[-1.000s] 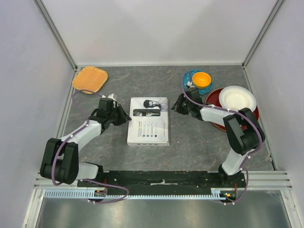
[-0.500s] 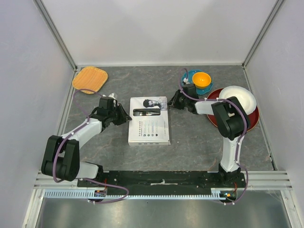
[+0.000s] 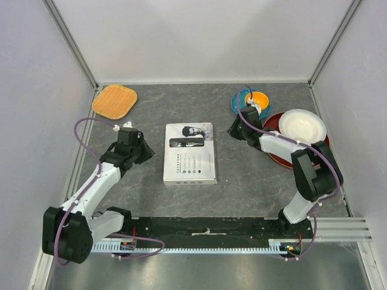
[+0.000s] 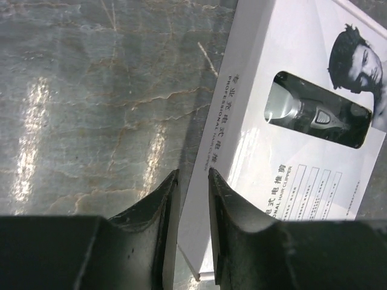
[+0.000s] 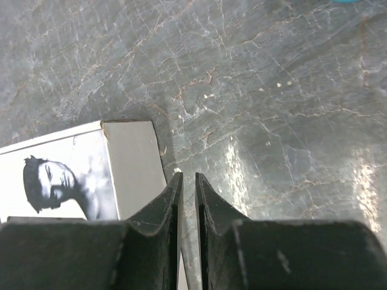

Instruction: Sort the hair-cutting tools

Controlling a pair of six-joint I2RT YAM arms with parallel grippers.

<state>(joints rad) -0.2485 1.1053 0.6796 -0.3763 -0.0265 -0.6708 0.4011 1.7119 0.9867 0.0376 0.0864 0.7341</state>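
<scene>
Grey marbled table [image 3: 242, 175], clipper [image 4: 302, 115] in white box [image 3: 189, 163]

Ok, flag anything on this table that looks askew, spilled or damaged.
Nothing stands out. The white box lies flat and closed mid-table, the clipper showing through its window. The white bowl sits on the red plate, and nothing is spilled.

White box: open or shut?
Shut: the box lies flat, printed lid in place, and the clipper shows only through its window.
</scene>
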